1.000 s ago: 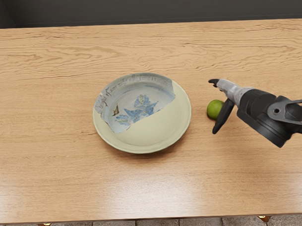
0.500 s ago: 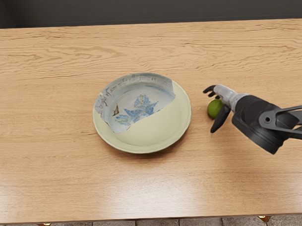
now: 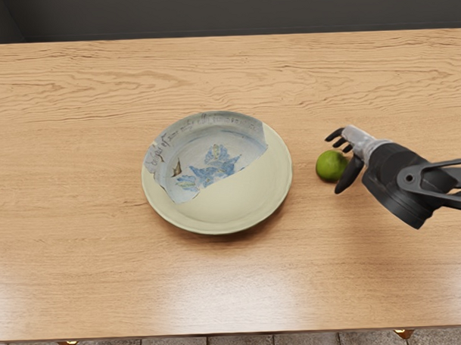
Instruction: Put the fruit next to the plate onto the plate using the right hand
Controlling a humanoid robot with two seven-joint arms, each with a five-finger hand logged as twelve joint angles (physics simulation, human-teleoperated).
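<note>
Green lime (image 3: pixel 330 165) still beside ceramic plate (image 3: pixel 243 206); right hand (image 3: pixel 354 154) backed off slightly, spread open, seemingly not touching, so no grasp yet.

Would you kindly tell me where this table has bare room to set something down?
The table is bare left of the plate, along the far edge behind it, and across the near strip in front. It is crowded only on the right: the lime sits between the plate's rim and the open right hand.
</note>
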